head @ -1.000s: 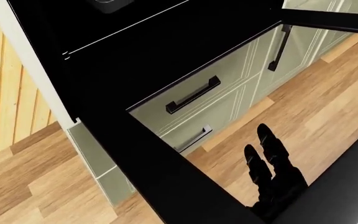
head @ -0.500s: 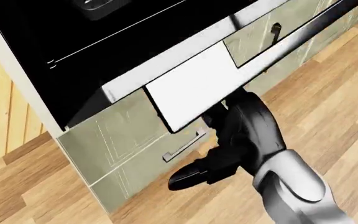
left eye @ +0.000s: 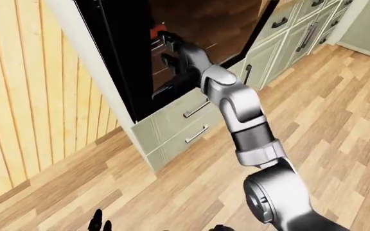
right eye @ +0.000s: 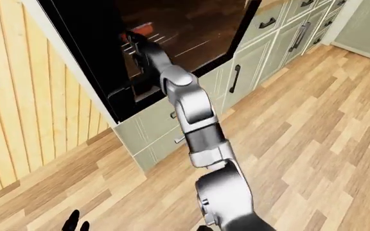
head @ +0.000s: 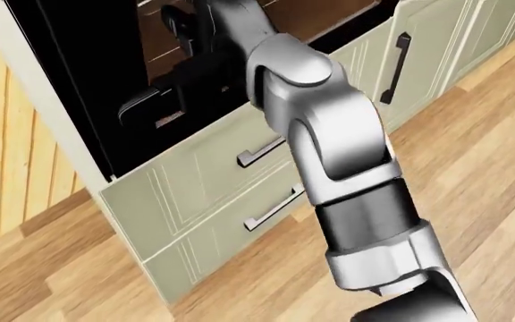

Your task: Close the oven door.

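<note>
Oven door [right eye: 191, 29] fills the top of the right-eye view, dark glass, directly against my right hand [left eye: 172, 50], which is raised onto it. Finger state of that hand: cannot tell, black on black. Left hand [left eye: 99, 222] hangs low over the wood floor [left eye: 339, 110], fingers apart; pale green drawers [head: 213, 194] sit just below the right hand.

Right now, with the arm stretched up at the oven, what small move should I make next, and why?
Probably one short, steady push with the right hand toward the oven. The hand sits against the dark oven front, above the two pale green drawers, but the black glass hides whether the oven door is fully seated. Watch for that, then ease the arm away.
</note>
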